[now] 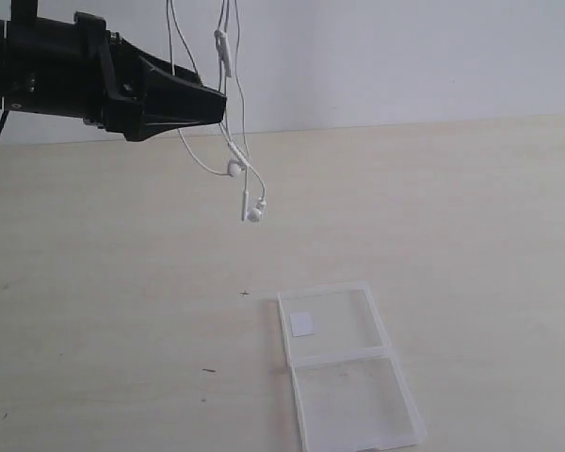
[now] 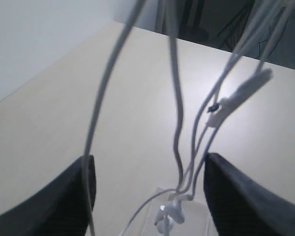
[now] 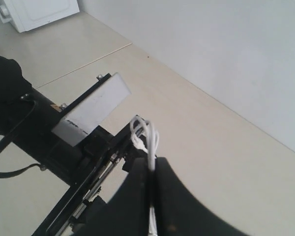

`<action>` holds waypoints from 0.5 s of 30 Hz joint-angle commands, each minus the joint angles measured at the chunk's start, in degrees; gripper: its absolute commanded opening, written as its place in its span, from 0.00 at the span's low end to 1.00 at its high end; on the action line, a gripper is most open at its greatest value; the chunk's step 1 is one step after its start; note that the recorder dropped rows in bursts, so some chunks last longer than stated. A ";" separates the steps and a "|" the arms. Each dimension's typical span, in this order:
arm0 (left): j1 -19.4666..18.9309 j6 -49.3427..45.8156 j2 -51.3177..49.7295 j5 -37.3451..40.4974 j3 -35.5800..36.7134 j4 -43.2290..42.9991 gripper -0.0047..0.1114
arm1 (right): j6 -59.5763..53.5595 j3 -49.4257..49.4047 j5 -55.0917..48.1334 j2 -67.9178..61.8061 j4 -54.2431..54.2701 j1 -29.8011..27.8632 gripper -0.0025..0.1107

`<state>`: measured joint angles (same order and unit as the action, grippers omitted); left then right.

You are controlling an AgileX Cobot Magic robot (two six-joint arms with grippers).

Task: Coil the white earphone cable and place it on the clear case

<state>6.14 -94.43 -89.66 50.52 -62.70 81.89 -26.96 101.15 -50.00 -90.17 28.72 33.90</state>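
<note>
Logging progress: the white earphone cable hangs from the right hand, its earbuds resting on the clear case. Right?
No. The white earphone cable hangs from the right hand, but its earbuds dangle in mid-air, off the clear case, as the exterior view shows.

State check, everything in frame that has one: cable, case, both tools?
white earphone cable: hanging in the air in loose loops, earbuds dangling above the table, not on the case.
clear case: open flat on the table, nothing on it.
left tool: open, cable strands hanging through the gap.
right tool: shut on the cable's gathered loops.
</note>
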 commanded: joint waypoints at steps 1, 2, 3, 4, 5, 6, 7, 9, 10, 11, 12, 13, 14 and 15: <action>-0.12 0.57 0.10 0.74 0.07 1.73 0.56 | 1.70 0.38 0.94 -0.43 -0.79 0.05 0.02; -0.12 0.46 0.10 0.84 0.07 2.16 0.54 | 1.70 0.38 0.94 -0.56 -0.51 0.05 0.02; -0.12 0.46 0.10 1.02 0.07 2.58 0.50 | 1.70 0.38 1.21 -0.84 -0.38 0.05 0.02; -0.12 0.36 0.10 1.19 0.07 2.71 0.46 | 1.84 0.38 1.68 -1.10 0.01 0.05 0.02; -0.12 0.36 0.10 1.37 0.07 2.70 0.41 | 1.99 0.38 2.23 -1.36 0.63 0.05 0.02; -0.12 0.36 0.10 2.04 0.07 2.70 0.38 | 1.99 0.38 2.51 -1.64 1.36 0.05 0.02; -0.12 0.36 0.10 2.62 0.07 2.70 0.36 | 1.99 0.38 2.63 -1.89 1.91 0.05 0.02; -0.12 0.24 0.10 4.51 0.07 2.70 0.39 | 1.69 0.38 2.93 -2.29 1.90 0.05 0.02; -0.12 0.24 0.10 4.93 0.07 2.70 0.42 | 1.56 0.38 2.93 -2.46 1.90 0.05 0.02; -0.12 0.24 0.10 5.21 0.07 2.70 0.47 | 1.46 0.38 2.93 -2.71 2.03 0.05 0.02; -0.12 0.24 0.10 5.25 0.07 2.70 0.50 | 1.47 0.38 2.93 -2.84 2.03 0.05 0.02; -0.12 0.24 0.10 5.25 0.07 2.70 0.53 | 1.47 0.38 2.93 -2.84 2.28 0.05 0.02; -0.12 0.24 0.10 5.25 0.07 2.70 0.55 | 1.35 0.38 3.02 -2.84 2.41 0.05 0.02; -0.12 0.24 0.10 5.25 0.07 2.70 0.56 | 1.21 0.38 3.02 -2.84 2.56 0.05 0.02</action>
<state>6.01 -94.43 -89.66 55.04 -62.70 83.62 -25.07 101.20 -48.09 -92.95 30.45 33.90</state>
